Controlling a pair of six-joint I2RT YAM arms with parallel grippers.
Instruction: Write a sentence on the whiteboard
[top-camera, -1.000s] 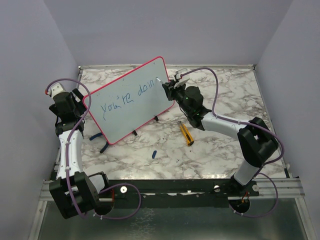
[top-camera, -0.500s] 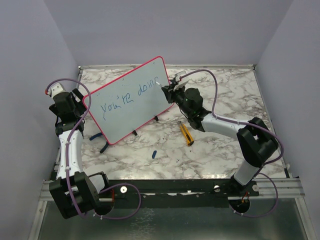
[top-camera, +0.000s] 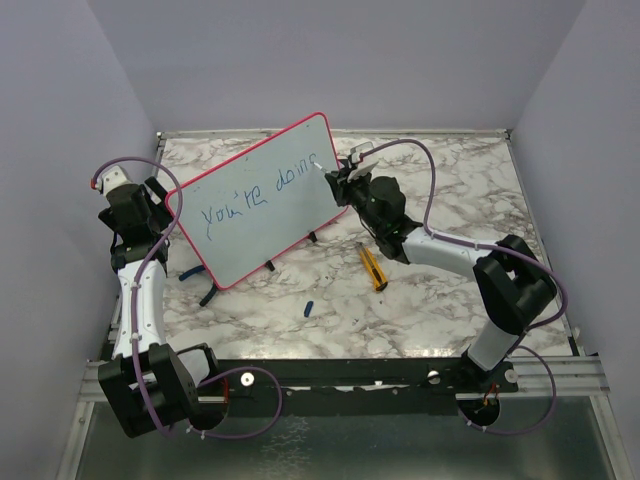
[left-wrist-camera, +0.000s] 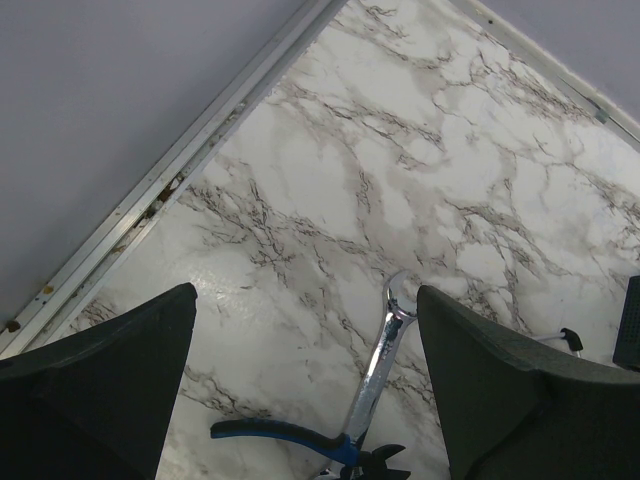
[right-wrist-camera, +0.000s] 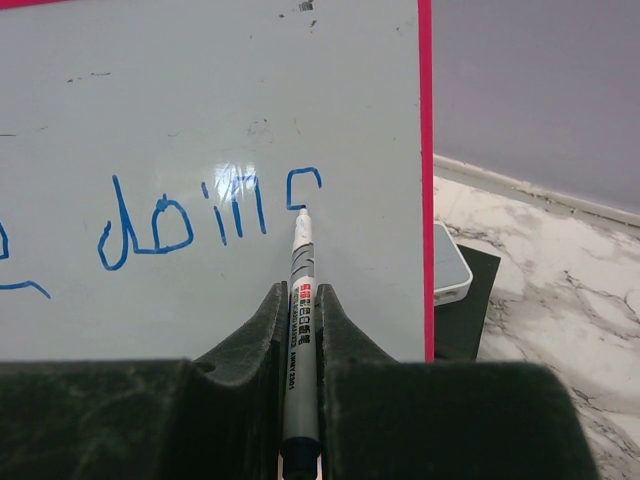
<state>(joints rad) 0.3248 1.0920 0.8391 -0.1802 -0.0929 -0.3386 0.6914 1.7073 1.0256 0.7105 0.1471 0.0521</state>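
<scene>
From above, the whiteboard (top-camera: 250, 240) stands tilted on the marble counter (top-camera: 440, 190), left of centre, with its right end farther back. The sentence (top-camera: 255, 190) on it reads "you're doin" in blue, with the next letter only begun. The right gripper (top-camera: 335, 178) is at the board's right end, clenched on a marker (top-camera: 322, 163). The left gripper (top-camera: 158, 215) sits just beside the board's left edge. A yellow utility knife (top-camera: 373, 267) and a small blue piece (top-camera: 308, 307) lie on the counter nearer the arms.

The left wrist view shows the left gripper's fingers (left-wrist-camera: 100, 390) spread wide with nothing between them, above a wrench (left-wrist-camera: 385, 350) and blue-handled pliers (left-wrist-camera: 280, 432).

The right wrist view shows the marker's tip touching the board at the unfinished last letter, close to the red frame. Beyond the frame, a grey block (right-wrist-camera: 450, 265) lies on a black tray (right-wrist-camera: 470, 310).
</scene>
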